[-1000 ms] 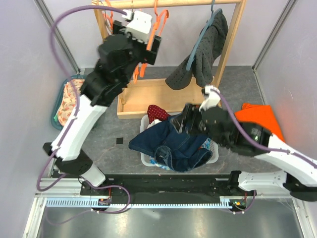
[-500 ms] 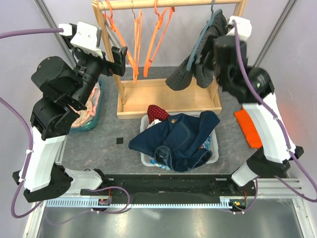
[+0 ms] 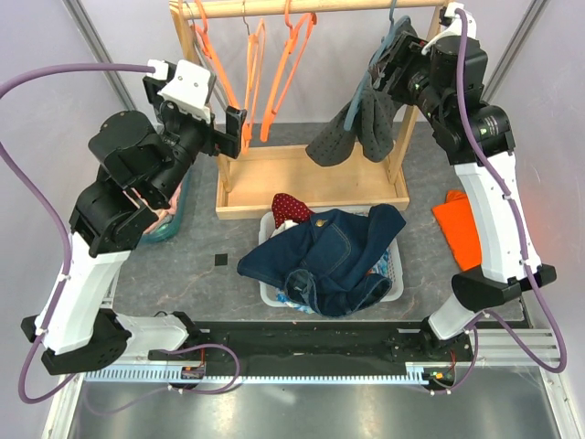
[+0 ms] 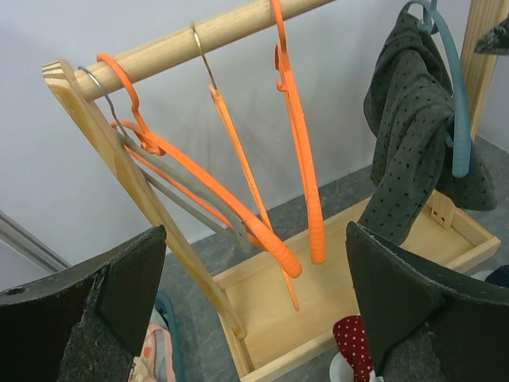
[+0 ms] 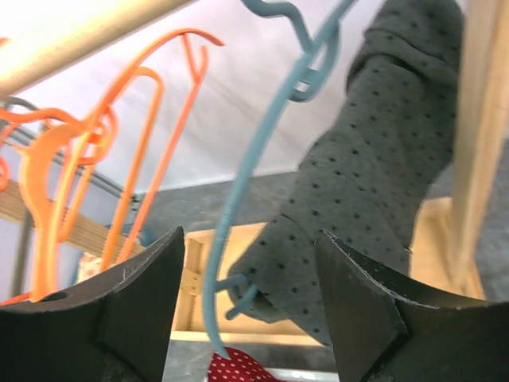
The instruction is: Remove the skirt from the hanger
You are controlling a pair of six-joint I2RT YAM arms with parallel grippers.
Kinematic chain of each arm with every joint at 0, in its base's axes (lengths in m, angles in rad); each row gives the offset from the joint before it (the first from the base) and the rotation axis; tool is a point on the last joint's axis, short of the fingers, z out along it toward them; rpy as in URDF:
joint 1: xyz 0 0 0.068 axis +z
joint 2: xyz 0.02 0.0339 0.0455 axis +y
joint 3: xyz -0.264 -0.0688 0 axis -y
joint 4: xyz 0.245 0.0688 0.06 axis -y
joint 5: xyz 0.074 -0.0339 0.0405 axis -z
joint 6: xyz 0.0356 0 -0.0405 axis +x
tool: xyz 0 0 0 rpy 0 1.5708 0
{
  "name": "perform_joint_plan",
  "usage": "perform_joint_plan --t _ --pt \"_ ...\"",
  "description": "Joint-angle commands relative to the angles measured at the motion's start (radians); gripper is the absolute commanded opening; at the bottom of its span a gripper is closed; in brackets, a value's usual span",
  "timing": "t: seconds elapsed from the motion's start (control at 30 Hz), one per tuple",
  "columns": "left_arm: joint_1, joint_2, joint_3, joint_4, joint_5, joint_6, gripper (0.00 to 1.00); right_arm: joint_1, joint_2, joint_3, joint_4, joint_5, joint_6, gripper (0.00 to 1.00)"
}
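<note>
- Top external: fixed high above and behind the arm bases, facing down and towards the far side; the most distant view, taking in the whole table [image 3: 206, 233] up to the clothes rack [image 3: 347, 5].
- Left wrist: high on the left, facing right and far, at middle distance from the orange hangers [image 4: 296, 143], with the skirt [image 4: 409, 151] at the right edge.
- Right wrist: high at the far right, very near the skirt and the blue hanger [image 5: 254, 159], facing left along the rack.
- Shared by all three: the rack, orange hangers, skirt, wooden base tray [image 3: 311, 208].
</note>
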Motion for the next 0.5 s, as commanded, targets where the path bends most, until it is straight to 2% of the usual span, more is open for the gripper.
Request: perform_joint_plan --t 0.0,0.33,0.47 --pt "-0.003 -0.017 -0.007 0.0 0.031 -0.007 1.0 -0.007 0.013 0.028 0.102 -0.091 0.03 0.72" --pt "-0.003 -0.031 -0.022 0.0 0.026 0.005 1.0 -0.053 0.208 0.176 0.103 -0.126 0.038 0.66" --pt "-0.003 -0.028 -0.027 -0.002 0.025 0.005 1.0 -0.067 0.222 0.172 0.077 -0.089 0.016 0.61"
